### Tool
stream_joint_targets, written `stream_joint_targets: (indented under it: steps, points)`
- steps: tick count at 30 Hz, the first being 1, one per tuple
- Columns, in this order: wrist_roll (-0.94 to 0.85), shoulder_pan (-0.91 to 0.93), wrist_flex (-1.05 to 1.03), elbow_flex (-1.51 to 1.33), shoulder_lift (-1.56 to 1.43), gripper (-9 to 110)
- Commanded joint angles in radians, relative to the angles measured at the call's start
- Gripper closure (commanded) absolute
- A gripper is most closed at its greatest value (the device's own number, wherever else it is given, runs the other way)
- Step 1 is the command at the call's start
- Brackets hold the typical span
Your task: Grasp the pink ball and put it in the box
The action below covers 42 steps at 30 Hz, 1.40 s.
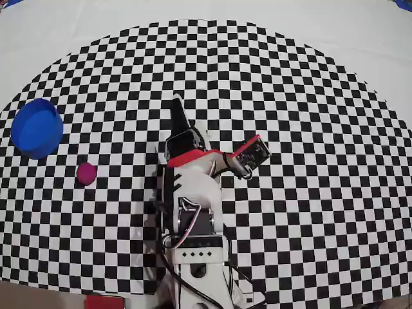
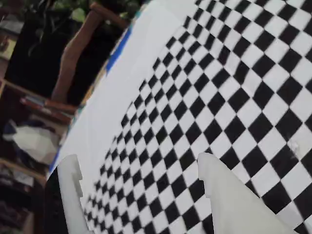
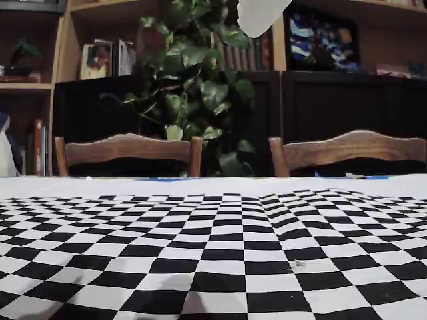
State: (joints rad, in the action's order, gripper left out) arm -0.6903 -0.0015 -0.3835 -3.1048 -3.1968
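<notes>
Table point(image 1: 309, 77) w/ checkered cloth carries everything; chairs, shelves and a plant stand behind it in the fixed view. Box point(image 1: 37, 127) sits far left in overhead view, pink ball point(image 1: 86, 173) just beside it. Tool point(image 2: 141, 195): jaws apart, empty. You must swing left; ball lies well left of the tool.

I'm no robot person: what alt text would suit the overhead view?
A robot arm stands on a checkered mat, its tool holding nothing. At left, a pink ball lies just outside a blue box.
</notes>
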Motion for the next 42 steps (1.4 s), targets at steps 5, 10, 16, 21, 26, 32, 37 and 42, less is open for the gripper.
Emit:
stream_joint_targets:
  steps: [5,10,16,21,26,32,37,42]
  points:
    - [-0.462,0.009,0.100,-0.008,0.035,71]
    - [-0.683,0.009,0.187,-0.008,0.043,71]
    - [-0.795,0.011,0.250,-0.008,0.046,71]
    - [-0.824,0.015,0.245,-0.008,0.041,71]
    - [-0.905,0.018,0.252,-0.008,0.041,71]
    - [-0.931,0.005,0.241,-0.008,0.031,71]
    - [-0.931,-0.020,0.249,-0.008,0.026,71]
    - [-0.931,-0.038,0.253,-0.008,0.026,71]
